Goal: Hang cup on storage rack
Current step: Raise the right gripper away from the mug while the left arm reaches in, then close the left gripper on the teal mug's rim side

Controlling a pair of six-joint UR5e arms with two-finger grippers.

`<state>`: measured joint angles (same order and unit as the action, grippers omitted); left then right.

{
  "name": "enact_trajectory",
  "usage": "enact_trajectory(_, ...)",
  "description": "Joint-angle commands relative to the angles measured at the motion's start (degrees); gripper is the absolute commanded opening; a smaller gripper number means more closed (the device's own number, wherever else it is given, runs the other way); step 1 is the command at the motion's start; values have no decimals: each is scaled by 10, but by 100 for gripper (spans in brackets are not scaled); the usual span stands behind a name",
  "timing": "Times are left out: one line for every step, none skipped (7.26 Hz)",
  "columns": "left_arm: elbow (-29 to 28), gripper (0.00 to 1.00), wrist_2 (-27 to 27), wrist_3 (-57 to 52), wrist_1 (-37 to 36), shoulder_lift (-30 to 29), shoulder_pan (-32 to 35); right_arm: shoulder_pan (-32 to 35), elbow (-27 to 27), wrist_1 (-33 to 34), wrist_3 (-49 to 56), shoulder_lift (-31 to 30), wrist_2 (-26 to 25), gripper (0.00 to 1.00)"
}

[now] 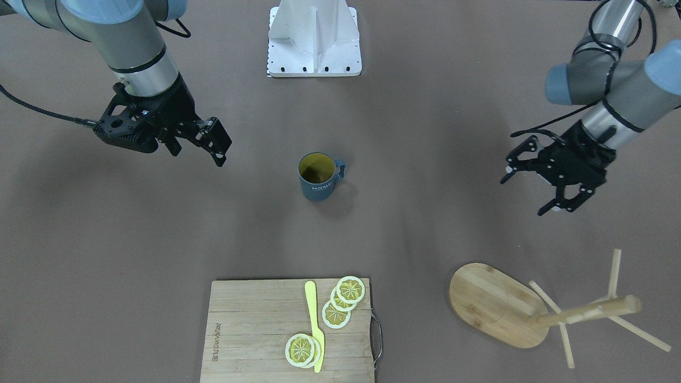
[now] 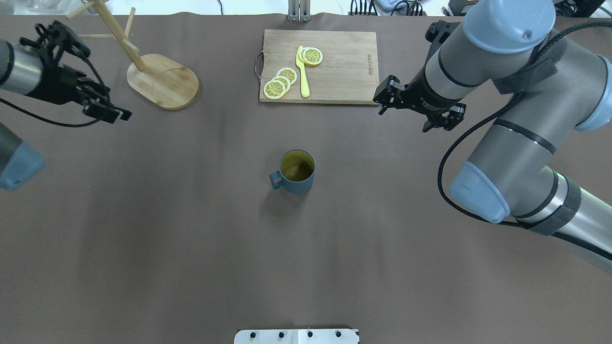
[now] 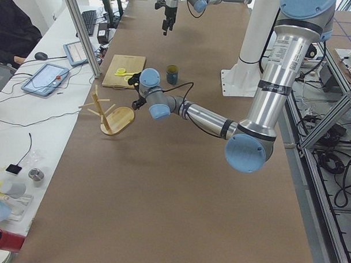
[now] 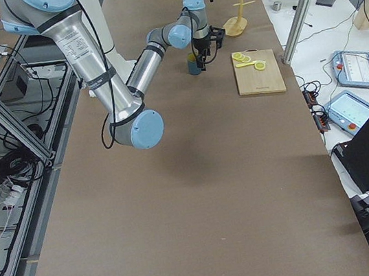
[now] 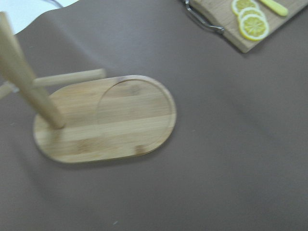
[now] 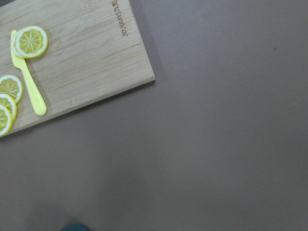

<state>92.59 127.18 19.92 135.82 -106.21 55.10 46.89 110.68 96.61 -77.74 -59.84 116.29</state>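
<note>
The slate-blue cup stands upright at the table's middle, handle toward the robot's left, yellowish inside, nothing touching it. The wooden storage rack stands upright at the far left of the table, its pegs bare; the left wrist view shows its oval base close below. My left gripper is open and empty, in the air just on the near side of the rack. My right gripper is open and empty, in the air right of the cup, near the cutting board's corner.
A slatted cutting board with a metal handle lies at the far middle, holding several lemon slices and a yellow knife; it also shows in the right wrist view. The robot's white base stands at the near edge.
</note>
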Motion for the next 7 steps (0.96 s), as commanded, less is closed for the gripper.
enact_trajectory(-7, 94, -145, 112, 63, -50, -147, 17, -20, 0, 61, -6, 8, 100)
enact_trajectory(-3, 93, -181, 112, 64, -66, -189, 22, -26, 0, 68, -6, 9, 100)
enact_trajectory(0, 94, -209, 110, 74, -69, -218, 24, -28, -1, 75, -6, 8, 100)
enact_trajectory(-5, 94, -226, 110, 110, -66, -244, 23, -29, -1, 75, -5, 8, 100)
enact_trajectory(-6, 95, -235, 109, 120, -68, -256, 23, -38, -17, 75, -5, 8, 100)
enact_trajectory(-7, 97, -239, 109, 120, -71, -276, 26, -53, -33, 69, -4, 18, 100)
enact_trajectory(-11, 96, -265, 106, 121, -73, -285, 33, -60, -34, 72, -4, 31, 100)
